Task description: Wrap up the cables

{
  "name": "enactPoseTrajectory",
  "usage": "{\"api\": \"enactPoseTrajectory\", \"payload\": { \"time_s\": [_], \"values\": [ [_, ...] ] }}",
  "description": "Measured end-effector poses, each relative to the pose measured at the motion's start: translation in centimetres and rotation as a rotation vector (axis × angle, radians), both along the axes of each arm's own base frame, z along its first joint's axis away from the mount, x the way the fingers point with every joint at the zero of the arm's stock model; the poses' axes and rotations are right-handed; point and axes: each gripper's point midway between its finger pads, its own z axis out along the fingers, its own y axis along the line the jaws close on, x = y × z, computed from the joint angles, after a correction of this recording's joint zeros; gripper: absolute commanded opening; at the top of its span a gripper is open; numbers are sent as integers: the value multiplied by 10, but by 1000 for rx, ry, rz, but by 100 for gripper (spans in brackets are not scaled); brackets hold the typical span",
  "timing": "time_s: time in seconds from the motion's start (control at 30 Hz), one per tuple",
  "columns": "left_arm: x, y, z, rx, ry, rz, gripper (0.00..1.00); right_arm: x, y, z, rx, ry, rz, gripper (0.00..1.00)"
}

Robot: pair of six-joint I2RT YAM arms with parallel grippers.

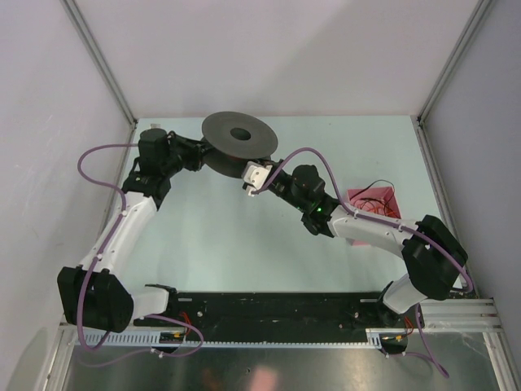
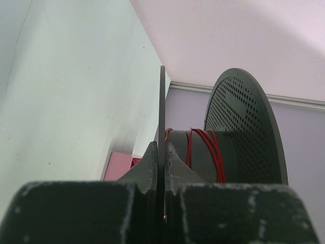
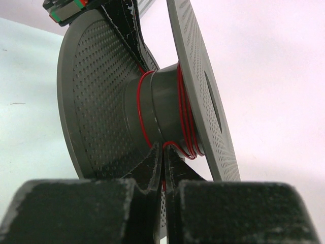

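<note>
Here, starting from the near edge of the tabletop (image 1: 220, 244), the pink box (image 1: 355, 195) is coming first. It is sitting to the right of the spool (image 1: 220, 130) and nearer than it, well apart from it. Some of the cables (image 1: 376, 202) are lying inside this box as loose red and dark curls, and one dark loop is rising above its far wall.

Next, the right fingers (image 3: 175, 165) are reaching the spool from its near right side. They are pressed almost together, and a red strand is passing down between them, so they are pinching the cable just beside the core (image 3: 160, 96) of the spool. From this pinch the strand is going up onto the core.

A little farther, the left fingers (image 2: 150, 165) are coming to the spool from its left side. They are closed on the rim of one flange (image 2: 162, 101), which is showing as a thin dark edge between them.

The spool is lying farthest from the near edge. Its top flange, round with a centre hole, is facing the overhead camera. Around the core, several red turns are lying in a tight group against the flange with the hole, and one single turn is lying nearer to the other flange. Whether the spool is touching the tabletop, I cannot tell.
</note>
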Motion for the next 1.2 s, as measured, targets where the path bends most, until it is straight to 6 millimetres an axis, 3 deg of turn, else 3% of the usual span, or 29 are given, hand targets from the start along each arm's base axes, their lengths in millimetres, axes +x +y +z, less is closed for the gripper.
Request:
{"api": "enactPoseTrajectory", "payload": {
  "time_s": [0.93,1.2],
  "values": [
    [0,-5,-4,45,-10,13,0,1,-4,-9,-26,-6,-15,0],
    [18,-20,-18,63,7,-13,0,20,-20,-19,-48,28,-21,0]
  ]
}}
